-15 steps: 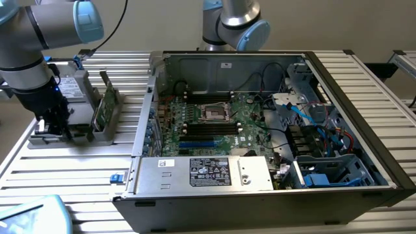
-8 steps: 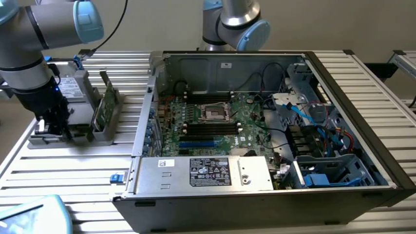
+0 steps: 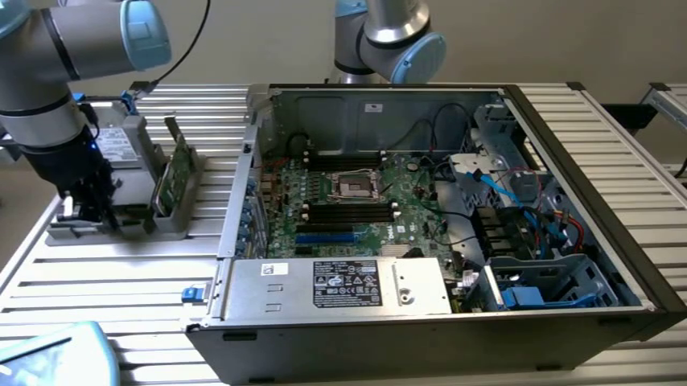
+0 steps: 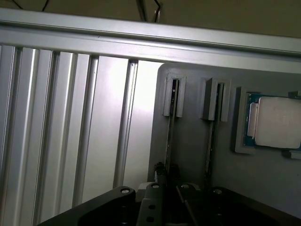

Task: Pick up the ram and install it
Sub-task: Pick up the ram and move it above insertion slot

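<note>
We find the tool low over the grey holder on the table, on the exterior view's left of the open case. The ram stands on edge in a slot there, upright so its top edge can be gripped, and runs straight under the tool. Whether the tool has clamped it we cannot tell. A wider card and a processor sit in neighbouring pockets.

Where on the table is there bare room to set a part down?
Bare slats of the ribbed aluminium table lie between the grey parts holder and the near edge, beside the open black computer case. A smaller strip lies behind the holder. Crowded: the holder, with the tool at it, and inside the case.
</note>
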